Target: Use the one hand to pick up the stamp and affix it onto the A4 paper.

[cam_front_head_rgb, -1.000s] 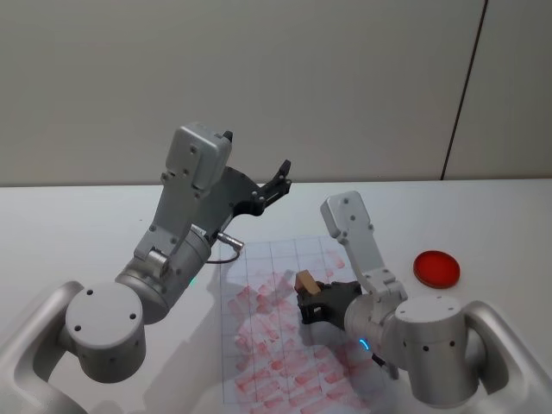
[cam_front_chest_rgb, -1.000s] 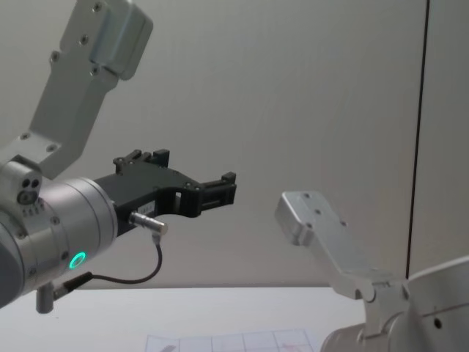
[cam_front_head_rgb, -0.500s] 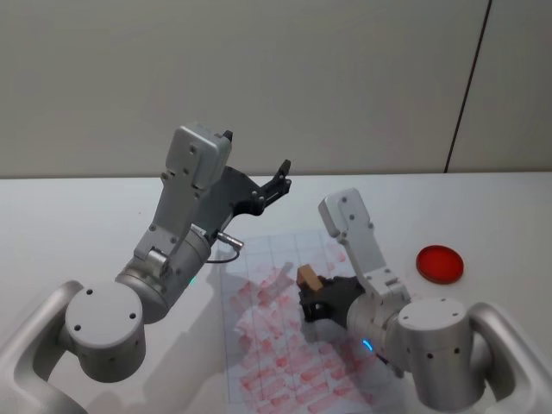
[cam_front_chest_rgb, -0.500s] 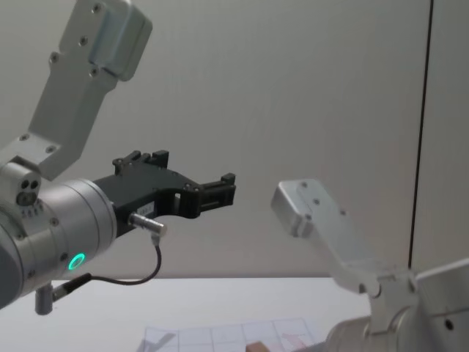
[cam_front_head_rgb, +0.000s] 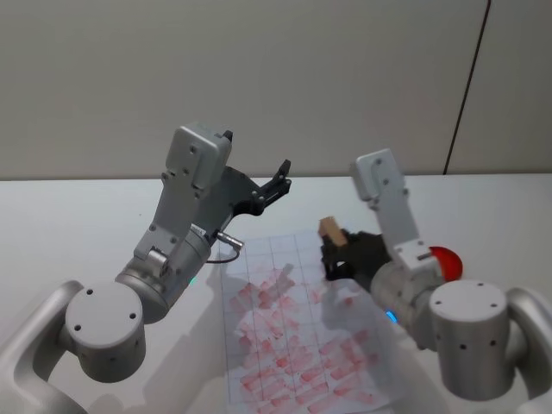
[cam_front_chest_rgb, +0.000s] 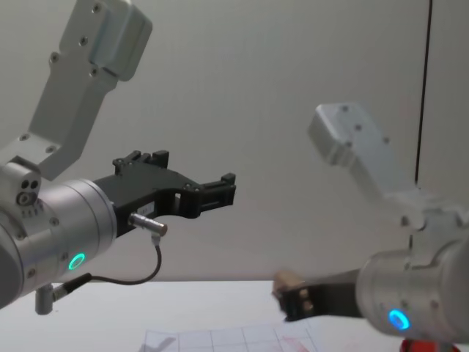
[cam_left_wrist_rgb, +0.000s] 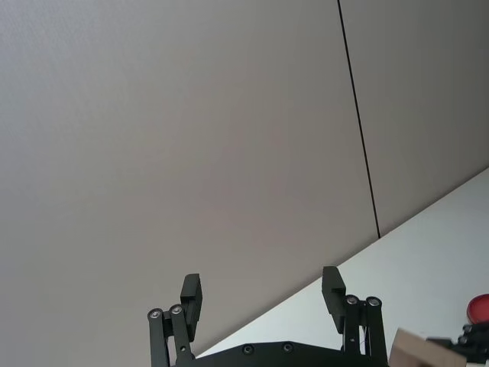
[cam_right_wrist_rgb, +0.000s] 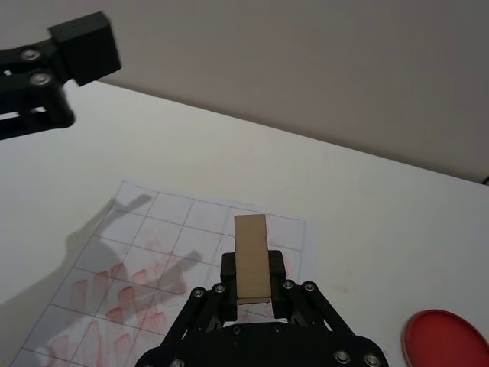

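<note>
My right gripper [cam_front_head_rgb: 333,247], on the blue-ringed arm, is shut on the stamp [cam_front_head_rgb: 329,228], a tan wooden block that sticks up from between its fingers. In the right wrist view the stamp [cam_right_wrist_rgb: 251,256] hangs above the far right corner of the A4 paper [cam_right_wrist_rgb: 168,222]. The A4 paper [cam_front_head_rgb: 274,252] lies flat on the white table, covered with several pinkish-red marks. The chest view has the stamp [cam_front_chest_rgb: 287,279] well above the paper [cam_front_chest_rgb: 220,339]. My left gripper [cam_front_head_rgb: 257,157], on the green-ringed arm, stays raised and open [cam_left_wrist_rgb: 260,281] beyond the paper's far left corner.
A flat red disc [cam_front_head_rgb: 447,260] lies on the table to the right of the paper, partly behind my right arm, and the right wrist view shows the disc [cam_right_wrist_rgb: 443,340] too. A plain wall stands behind the table.
My right gripper has lifted the stamp off the paper and carried it up, farther away and to the right. The left arm has not moved.
</note>
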### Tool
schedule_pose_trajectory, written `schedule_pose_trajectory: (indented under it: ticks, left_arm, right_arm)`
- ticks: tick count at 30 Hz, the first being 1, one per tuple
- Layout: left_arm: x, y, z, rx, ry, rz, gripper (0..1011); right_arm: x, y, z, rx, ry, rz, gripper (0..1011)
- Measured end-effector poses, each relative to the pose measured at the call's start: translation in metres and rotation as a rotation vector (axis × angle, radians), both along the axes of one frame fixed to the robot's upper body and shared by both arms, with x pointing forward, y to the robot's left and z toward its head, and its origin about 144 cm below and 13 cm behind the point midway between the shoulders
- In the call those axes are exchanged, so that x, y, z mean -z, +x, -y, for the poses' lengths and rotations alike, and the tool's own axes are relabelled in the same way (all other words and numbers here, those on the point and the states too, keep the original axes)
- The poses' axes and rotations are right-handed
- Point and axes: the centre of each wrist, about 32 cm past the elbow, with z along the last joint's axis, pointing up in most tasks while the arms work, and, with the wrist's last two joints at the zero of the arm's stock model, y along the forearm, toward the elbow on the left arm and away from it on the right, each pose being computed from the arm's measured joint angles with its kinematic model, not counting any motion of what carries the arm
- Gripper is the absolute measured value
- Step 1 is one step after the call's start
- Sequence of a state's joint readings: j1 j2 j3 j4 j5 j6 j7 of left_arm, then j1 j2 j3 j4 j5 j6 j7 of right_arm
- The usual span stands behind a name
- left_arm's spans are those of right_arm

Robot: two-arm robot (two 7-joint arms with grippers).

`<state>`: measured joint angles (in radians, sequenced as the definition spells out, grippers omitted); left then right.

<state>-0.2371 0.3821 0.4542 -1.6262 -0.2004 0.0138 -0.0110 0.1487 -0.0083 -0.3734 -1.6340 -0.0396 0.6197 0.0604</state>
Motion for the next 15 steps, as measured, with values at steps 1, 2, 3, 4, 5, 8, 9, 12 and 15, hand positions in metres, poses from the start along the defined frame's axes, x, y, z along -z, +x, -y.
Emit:
schedule_pose_trajectory:
  ticks: [1, 2, 3, 4, 5, 8, 9, 12, 15]
  left_arm:
    - [0.000, 0.000, 0.000, 0.000, 0.000, 0.000, 1001]
    - [0.000, 0.000, 0.000, 0.000, 0.000, 0.000, 1001]
    - [0.000, 0.000, 0.000, 0.000, 0.000, 0.000, 1001]
    - [0.000, 0.000, 0.000, 0.000, 0.000, 0.000, 1001]
    - [0.000, 0.000, 0.000, 0.000, 0.000, 0.000, 1001]
    - [0.000, 0.000, 0.000, 0.000, 0.000, 0.000, 1001]
    - [0.000, 0.000, 0.000, 0.000, 0.000, 0.000, 1001]
    - [0.000, 0.000, 0.000, 0.000, 0.000, 0.000, 1001]
    - [0.000, 0.000, 0.000, 0.000, 0.000, 0.000, 1001]
  right_arm:
    - [-0.001, 0.000, 0.001, 0.006, 0.001, 0.002, 219]
    - [-0.001, 0.000, 0.003, 0.014, 0.001, 0.006, 219]
    - [-0.002, -0.001, 0.007, 0.028, 0.001, 0.009, 219]
    - [-0.002, -0.001, 0.008, 0.033, 0.000, 0.011, 219]
    - [-0.003, -0.001, 0.010, 0.040, 0.000, 0.012, 219]
    - [-0.003, -0.001, 0.019, 0.077, -0.003, 0.013, 219]
    - [-0.003, -0.001, 0.019, 0.077, -0.003, 0.013, 219]
    - [-0.001, 0.000, 0.027, 0.106, -0.007, 0.010, 219]
    - [0.001, 0.001, 0.035, 0.134, -0.011, 0.005, 219]
